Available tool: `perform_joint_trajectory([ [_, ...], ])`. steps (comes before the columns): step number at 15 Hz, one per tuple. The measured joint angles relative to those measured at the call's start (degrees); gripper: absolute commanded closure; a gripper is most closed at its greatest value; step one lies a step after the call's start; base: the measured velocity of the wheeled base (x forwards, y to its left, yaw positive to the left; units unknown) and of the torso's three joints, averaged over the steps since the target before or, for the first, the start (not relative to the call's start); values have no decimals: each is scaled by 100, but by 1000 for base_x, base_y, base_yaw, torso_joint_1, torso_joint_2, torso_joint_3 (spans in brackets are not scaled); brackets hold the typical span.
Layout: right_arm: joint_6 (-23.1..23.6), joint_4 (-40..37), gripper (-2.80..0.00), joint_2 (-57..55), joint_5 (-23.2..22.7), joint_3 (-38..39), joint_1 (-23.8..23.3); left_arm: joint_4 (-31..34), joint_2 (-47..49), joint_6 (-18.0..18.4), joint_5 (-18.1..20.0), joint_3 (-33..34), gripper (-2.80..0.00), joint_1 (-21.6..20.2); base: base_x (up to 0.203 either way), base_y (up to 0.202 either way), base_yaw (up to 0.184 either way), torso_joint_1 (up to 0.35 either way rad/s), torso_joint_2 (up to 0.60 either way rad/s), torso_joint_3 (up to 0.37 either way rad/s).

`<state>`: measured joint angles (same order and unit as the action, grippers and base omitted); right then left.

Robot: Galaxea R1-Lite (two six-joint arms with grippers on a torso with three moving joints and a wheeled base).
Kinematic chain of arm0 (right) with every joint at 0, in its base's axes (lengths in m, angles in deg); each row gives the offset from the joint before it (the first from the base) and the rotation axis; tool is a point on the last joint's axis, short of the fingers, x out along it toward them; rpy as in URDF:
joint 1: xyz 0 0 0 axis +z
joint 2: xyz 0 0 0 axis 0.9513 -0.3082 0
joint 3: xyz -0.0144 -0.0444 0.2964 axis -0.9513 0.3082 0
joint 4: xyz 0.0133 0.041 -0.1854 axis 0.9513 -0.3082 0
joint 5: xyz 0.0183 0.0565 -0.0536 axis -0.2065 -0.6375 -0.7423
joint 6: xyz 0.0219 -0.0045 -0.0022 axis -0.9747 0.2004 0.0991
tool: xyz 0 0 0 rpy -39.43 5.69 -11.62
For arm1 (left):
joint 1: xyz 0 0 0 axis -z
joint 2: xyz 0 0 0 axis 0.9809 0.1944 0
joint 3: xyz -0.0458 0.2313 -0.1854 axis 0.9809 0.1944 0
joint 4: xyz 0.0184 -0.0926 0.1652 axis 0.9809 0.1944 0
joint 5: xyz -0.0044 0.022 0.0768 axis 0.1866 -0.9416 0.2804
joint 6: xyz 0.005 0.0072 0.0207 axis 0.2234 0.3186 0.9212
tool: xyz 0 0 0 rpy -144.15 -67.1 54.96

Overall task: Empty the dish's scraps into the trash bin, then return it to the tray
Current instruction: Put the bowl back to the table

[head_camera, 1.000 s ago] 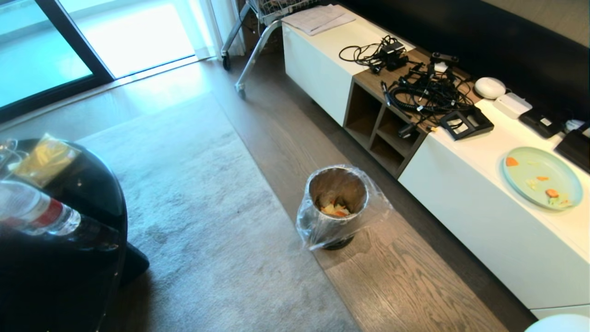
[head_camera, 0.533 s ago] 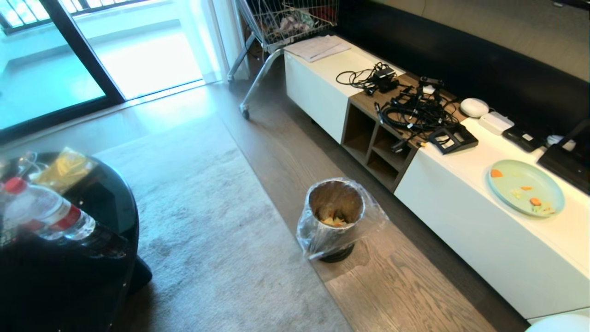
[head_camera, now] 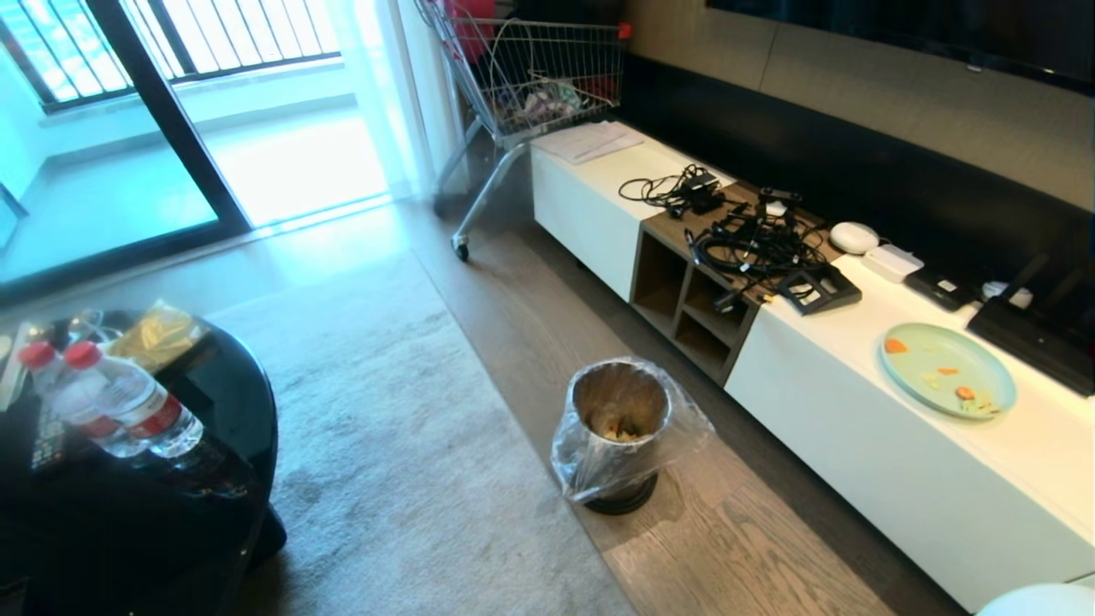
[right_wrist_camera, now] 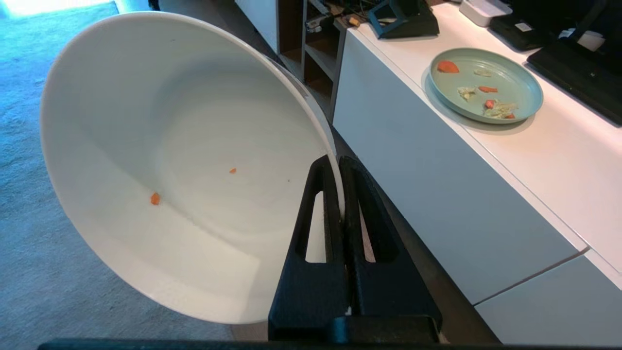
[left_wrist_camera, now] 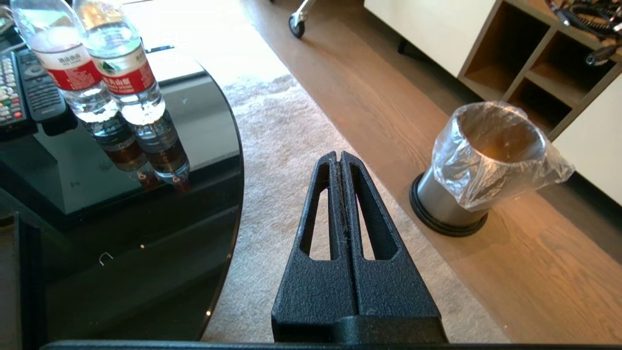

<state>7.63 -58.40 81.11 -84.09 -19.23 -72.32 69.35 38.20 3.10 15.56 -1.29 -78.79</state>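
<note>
Dish: white bowl [right_wrist_camera: 184, 165] tilted on edge, two tiny orange specks inside, rim pinched by right hand [right_wrist_camera: 340, 214]
Trash bin [head_camera: 618, 432]: on wooden floor, scraps inside
Left hand [left_wrist_camera: 340, 163]: pressed together, empty, beside black tabletop [left_wrist_camera: 121, 233]

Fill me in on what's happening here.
The right gripper is shut on the rim of the dish, a white bowl that is nearly empty, with only a couple of tiny orange bits inside. The trash bin stands on the floor with scraps in it. The left gripper is shut and holds nothing. The tray is not in view.
</note>
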Motion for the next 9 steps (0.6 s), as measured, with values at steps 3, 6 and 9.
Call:
perform_joint_trajectory([
  [3,-1,0,0,2,-1,0,0,-1,0,-1,2,0,0,0,0,0,0,6,3,198],
  [6,1,0,0,0,-1,0,0,-2,0,-1,1,0,0,0,0,0,0,4,5,203],
  [9,0,0,0,-2,-2,0,0,-2,0,-1,0,0,0,0,0,0,0,0,0,0],
])
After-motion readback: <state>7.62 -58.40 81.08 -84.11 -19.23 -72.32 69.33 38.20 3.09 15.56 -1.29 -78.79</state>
